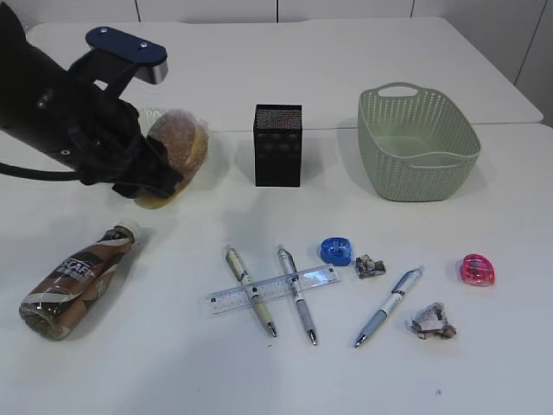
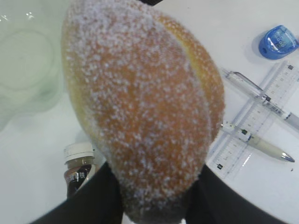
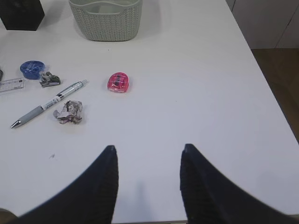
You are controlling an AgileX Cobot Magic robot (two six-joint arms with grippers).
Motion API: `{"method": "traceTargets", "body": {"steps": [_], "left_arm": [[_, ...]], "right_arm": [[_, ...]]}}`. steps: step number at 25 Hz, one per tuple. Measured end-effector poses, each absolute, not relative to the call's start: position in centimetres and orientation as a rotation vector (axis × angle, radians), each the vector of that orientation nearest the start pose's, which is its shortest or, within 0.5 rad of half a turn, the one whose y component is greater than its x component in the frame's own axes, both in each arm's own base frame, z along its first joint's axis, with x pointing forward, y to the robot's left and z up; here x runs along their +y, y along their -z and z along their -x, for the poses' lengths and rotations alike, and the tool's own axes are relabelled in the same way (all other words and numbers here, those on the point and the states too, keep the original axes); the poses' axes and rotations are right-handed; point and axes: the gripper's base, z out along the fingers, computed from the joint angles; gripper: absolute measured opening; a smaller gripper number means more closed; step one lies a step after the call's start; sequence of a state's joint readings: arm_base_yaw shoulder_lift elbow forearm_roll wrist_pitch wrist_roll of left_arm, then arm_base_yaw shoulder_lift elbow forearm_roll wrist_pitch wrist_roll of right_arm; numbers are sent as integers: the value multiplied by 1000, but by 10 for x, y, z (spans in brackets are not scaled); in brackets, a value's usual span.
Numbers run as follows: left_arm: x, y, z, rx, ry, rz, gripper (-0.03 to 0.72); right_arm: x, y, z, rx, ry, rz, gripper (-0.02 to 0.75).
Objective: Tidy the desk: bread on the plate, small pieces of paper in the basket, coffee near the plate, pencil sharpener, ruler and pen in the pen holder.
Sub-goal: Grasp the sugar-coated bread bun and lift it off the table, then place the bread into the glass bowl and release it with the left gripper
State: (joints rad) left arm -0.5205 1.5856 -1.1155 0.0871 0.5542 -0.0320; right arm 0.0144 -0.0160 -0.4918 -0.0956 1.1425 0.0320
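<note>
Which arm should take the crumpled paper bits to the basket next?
The right. Its gripper is empty, jaws open, and its wrist view already shows both paper pieces and the basket. The left gripper is closed on the bread, not yet set on the plate.

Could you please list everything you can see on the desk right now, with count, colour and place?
bread: 1, golden-brown, sugared, held above the desk, far left
plate: 1, pale green glass, beside the bread
coffee: 1, brown bottle, lying front left
pen holder: 1, black mesh, centre back
basket: 1, sage green, back right
ruler: 1, clear, across two pens
pens: 3, front centre
sharpeners: 2, blue centre, pink right
paper scraps: 2, crumpled, front right
left gripper: shut on bread
right gripper: open, above the right side
</note>
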Motion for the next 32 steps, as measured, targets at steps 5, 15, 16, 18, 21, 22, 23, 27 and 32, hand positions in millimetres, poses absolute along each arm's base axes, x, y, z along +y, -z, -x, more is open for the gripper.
{"method": "traceTargets", "body": {"steps": [5, 15, 16, 18, 21, 22, 23, 27, 32], "left_arm": [[-160, -262, -295, 2410, 127, -650, 235], [-117, -274, -321, 2459, 147, -274, 235], [-114, -278, -327, 2460, 151, -246, 235], [-111, -279, -339, 2481, 147, -210, 235], [-112, -275, -358, 2537, 126, -190, 235], [-114, -273, -366, 2551, 121, -190, 235], [-116, -272, -372, 2563, 116, -190, 235], [-119, -257, -400, 2625, 91, -173, 235], [-109, -238, -437, 2689, 96, -84, 235]], "right_arm": [[-8, -269, 10, 2115, 88, -28, 354], [-8, -269, 10, 2115, 87, -28, 354], [-8, -269, 10, 2115, 87, -28, 354], [-8, -269, 10, 2115, 85, -28, 354], [-8, -269, 10, 2115, 85, -28, 354], [-8, -269, 10, 2115, 85, -28, 354], [-8, -269, 10, 2115, 85, -28, 354], [-8, -269, 10, 2115, 83, -28, 354], [-8, -269, 10, 2115, 83, -28, 354]]}}
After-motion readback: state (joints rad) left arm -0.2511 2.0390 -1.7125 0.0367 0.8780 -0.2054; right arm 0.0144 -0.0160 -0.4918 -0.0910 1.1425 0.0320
